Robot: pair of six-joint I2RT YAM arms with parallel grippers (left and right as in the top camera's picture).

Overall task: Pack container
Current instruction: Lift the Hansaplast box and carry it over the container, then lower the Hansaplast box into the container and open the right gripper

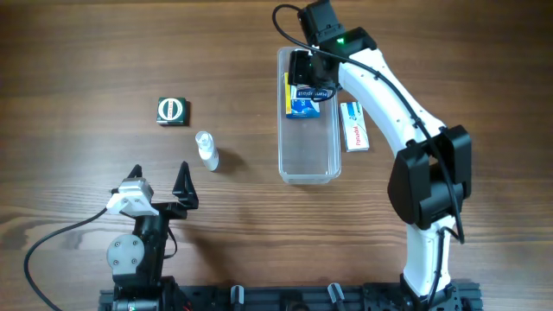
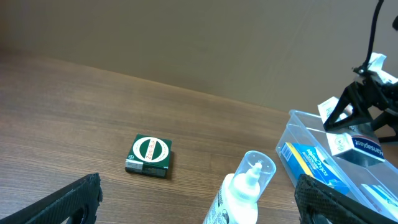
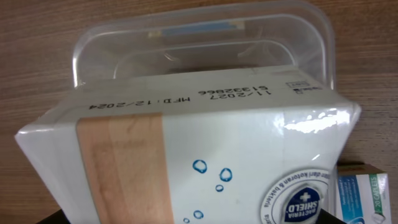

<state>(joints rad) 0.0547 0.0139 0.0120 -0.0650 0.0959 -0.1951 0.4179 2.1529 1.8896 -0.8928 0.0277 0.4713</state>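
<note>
You've got one long clear plastic tub [image 1: 307, 164]; three small boxes: blue-and-yellow box [image 1: 301, 108] inside it, white-and-red box [image 1: 354, 126] right of it, green square box [image 1: 172, 111] left of it; one white wrapped pack [image 3: 186, 155]; one small clear bottle [image 1: 206, 151].

You have a brown wooden table [image 1: 86, 52] with the grain running side to side, and four things sit directly on it. A small green box [image 1: 173, 111] with a white round emblem lies flat toward the left, well apart from the rest. Nearer the middle, a small clear bottle [image 1: 206, 151] stands upright with its cap end pointing up. To its right is the container [image 1: 308, 164], long side running away from you. A white box [image 1: 354, 126] with red print lies flat just beside the container's right wall.
</note>
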